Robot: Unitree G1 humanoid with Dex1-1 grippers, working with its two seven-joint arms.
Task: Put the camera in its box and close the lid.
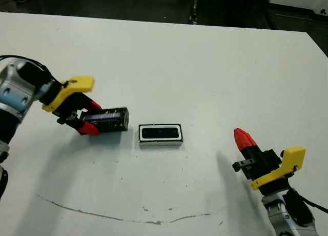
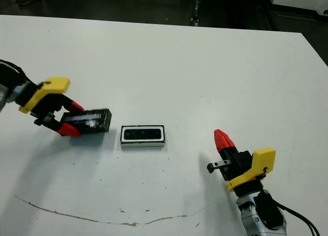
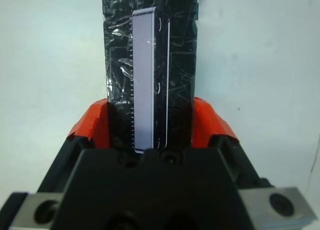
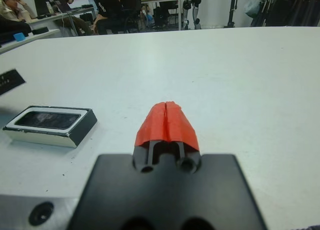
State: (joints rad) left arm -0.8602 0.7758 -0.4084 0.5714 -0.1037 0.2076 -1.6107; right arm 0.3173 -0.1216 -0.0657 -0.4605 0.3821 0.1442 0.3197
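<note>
Left gripper (image 1: 87, 115) is clamped on the near end of the lid (image 1: 108, 119), one red finger on each long edge, as the left wrist view shows plainly. Lid is a black speckled slab, long axis running left–right across the table (image 1: 205, 66), free end pointing toward the box. Whether it rests on the table or is lifted just clear cannot be told. Box (image 1: 161, 134) lies just beside the lid's free end, to its right, a narrow strip of bare table between them; its long axis is also left–right, so the two are roughly in line, the lid tilted slightly. Camera (image 1: 160, 133) appears already seated inside the box, a dark bar within the pale rim; its face is hard to make out. Judgement: the coming move is a short carry rightward and a square set-down over the rim, and the left arm is much the nearer. Right gripper (image 1: 243, 137) stands well apart to the right of the box, red fingers pressed together, holding nothing. The lid's underside is hidden throughout.
</note>
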